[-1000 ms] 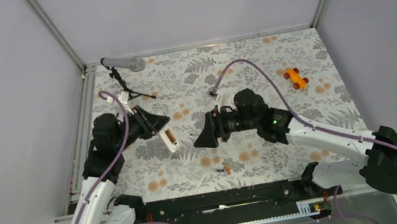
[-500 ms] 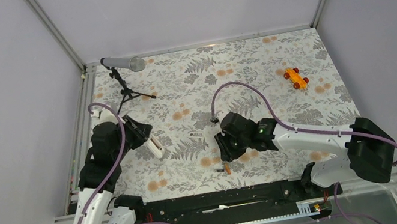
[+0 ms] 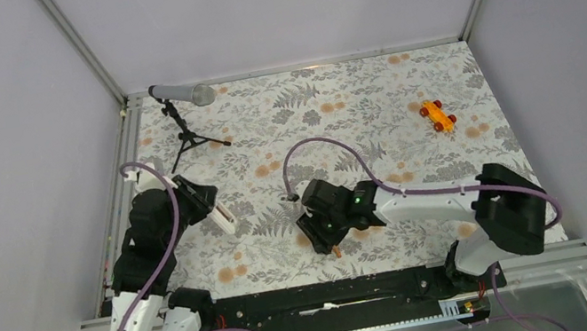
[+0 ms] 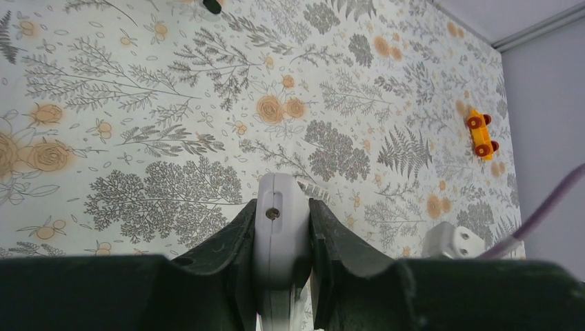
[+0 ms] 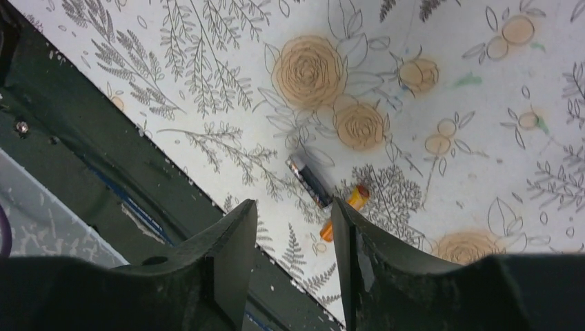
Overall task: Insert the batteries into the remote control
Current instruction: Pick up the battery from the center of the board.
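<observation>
My left gripper [image 3: 209, 190] is shut on the slim white remote control [image 3: 225, 219] and holds it over the left side of the table. In the left wrist view the remote [image 4: 279, 227] stands clamped between both fingers, end-on. Two batteries lie on the floral table near its front edge: a dark-looking one [image 5: 310, 181] and an orange one [image 5: 348, 202], the dark one's end pointing at the orange one's side. My right gripper [image 5: 293, 231] is open just above them, and its right finger covers part of the orange battery. From above, the orange battery [image 3: 336, 250] shows just beyond the right gripper [image 3: 320, 237].
A grey microphone on a black tripod [image 3: 181, 96] stands at the back left. An orange toy car [image 3: 437, 115] sits at the right, also in the left wrist view [image 4: 481, 133]. The black front rail [image 5: 103, 158] runs close beside the batteries. A purple cable arcs over the right arm.
The right arm has swung down and left to sit over the batteries at the front edge. The left arm has drawn back to the left, still holding the remote.
</observation>
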{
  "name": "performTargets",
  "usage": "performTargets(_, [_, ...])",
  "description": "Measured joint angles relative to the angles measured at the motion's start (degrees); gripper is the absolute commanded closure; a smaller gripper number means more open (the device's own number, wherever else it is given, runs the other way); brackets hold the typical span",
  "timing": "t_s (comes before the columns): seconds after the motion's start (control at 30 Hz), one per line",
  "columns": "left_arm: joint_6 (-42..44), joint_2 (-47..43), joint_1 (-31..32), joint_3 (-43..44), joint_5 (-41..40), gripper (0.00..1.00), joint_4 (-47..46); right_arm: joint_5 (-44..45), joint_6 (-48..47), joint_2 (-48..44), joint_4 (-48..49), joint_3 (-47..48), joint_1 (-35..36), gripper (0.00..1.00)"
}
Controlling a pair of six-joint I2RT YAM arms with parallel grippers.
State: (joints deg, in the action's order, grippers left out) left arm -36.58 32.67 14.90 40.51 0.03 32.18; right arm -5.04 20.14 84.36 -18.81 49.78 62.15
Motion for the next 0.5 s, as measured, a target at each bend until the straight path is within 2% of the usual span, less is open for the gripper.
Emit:
performTargets(0.27, [-1.2, -2.3, 0.0, 0.5, -6.5, 1.00, 3.2, 1.5, -3.6, 7.1, -0.9, 4.0, 0.7, 0.55])
performTargets(0.5, [-2.0, -3.3, -0.1, 1.9, -12.2, 1.00, 5.7, 1.4, -8.4, 12.6, -3.4, 7.5, 3.5, 0.55])
